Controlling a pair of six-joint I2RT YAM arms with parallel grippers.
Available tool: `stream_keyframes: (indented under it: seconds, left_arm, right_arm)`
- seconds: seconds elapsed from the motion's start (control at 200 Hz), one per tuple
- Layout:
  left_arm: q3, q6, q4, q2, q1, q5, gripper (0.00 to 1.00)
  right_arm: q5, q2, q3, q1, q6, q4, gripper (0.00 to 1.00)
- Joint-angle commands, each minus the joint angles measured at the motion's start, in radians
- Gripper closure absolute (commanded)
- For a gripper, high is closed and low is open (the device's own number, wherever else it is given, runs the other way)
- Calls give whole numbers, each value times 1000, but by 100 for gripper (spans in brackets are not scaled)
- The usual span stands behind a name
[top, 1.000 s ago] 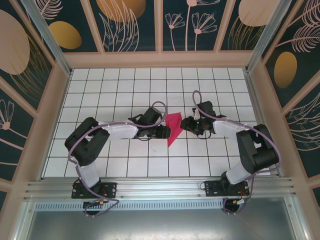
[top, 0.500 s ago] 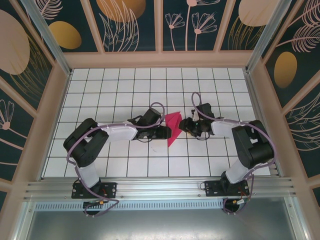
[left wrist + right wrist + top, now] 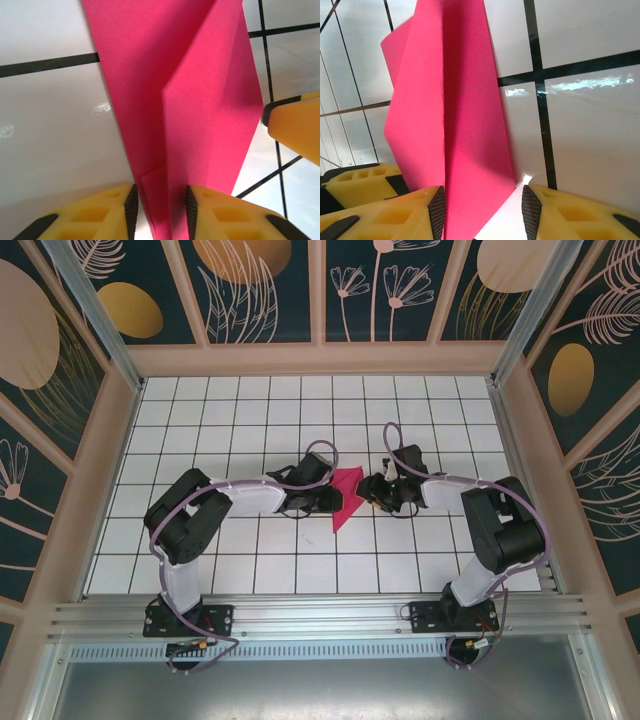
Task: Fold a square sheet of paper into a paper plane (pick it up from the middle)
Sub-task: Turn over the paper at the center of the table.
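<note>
1. Magenta-pink and thin, the sheet of paper point(image 3: 347, 496) lies on the white tiled table point(image 3: 200, 420), near its middle and between the two grippers; it is already creased into a narrow, pointed shape, with one flap standing up off the tiles.
2. In the left wrist view, the left gripper point(image 3: 160, 212) has its black pads point(image 3: 132, 207) on either side of the raised fold; the paper fills the gap between them, yet it cannot be told whether the pads truly pinch it.
3. In the right wrist view, the right gripper point(image 3: 482, 212) straddles the paper from the opposite side with its jaws apart; a sliver of white tile shows between the paper and one pad, so it grips nothing.
4. The step in hand looks like pressing a lengthwise fold. It would go best if the left pads close squarely on the crease line rather than on the loose flap; the right gripper should hold its edge low and steady so the layers line up; a slow squeeze should avoid a skewed crease or a tear.
5. Count: one sheet of paper; two grippers, each with two yellow fingers point(image 3: 225, 215).
</note>
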Motion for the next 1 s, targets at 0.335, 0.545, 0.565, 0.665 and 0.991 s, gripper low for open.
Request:
stream_keyframes:
  seconds: [0.335,0.545,0.565,0.665,0.991]
  left_arm:
    - [7,66,-30,46,-21,103,74]
    - [-12,57,-19,42,-24,102,74]
    - [-14,57,-15,43,-24,106,74]
    - [-15,52,0,39,-23,116,74]
    - [-31,42,23,30,-23,122,74]
  right_arm:
    - [-55,54,31,13,98,131,52]
    - [-76,34,14,14,102,176,52]
    - [-82,32,12,15,98,184,52]
    - [-115,43,17,26,69,199,52]
    - [-156,129,58,30,7,214,63]
